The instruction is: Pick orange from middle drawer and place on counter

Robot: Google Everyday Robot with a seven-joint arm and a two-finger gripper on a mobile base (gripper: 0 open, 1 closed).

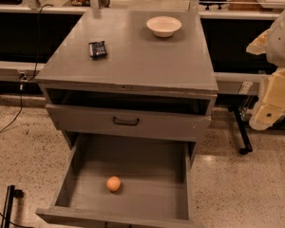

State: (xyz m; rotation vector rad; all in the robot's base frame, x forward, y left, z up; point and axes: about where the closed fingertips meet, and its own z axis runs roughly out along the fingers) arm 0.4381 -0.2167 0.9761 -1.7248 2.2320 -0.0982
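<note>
A white bowl (164, 26) sits at one o'clock, a dark wrapped packet (98, 49) at eleven, a black cable (17, 115) trailing at nine across pale speckled floor (247, 184)

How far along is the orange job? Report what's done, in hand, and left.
Done: the middle drawer stands open. In hand: nothing; the orange lies on its floor, and the gripper hangs off to the right, apart from the drawer. Left: reach in, grasp the orange, lift it, set it on the counter.
</note>
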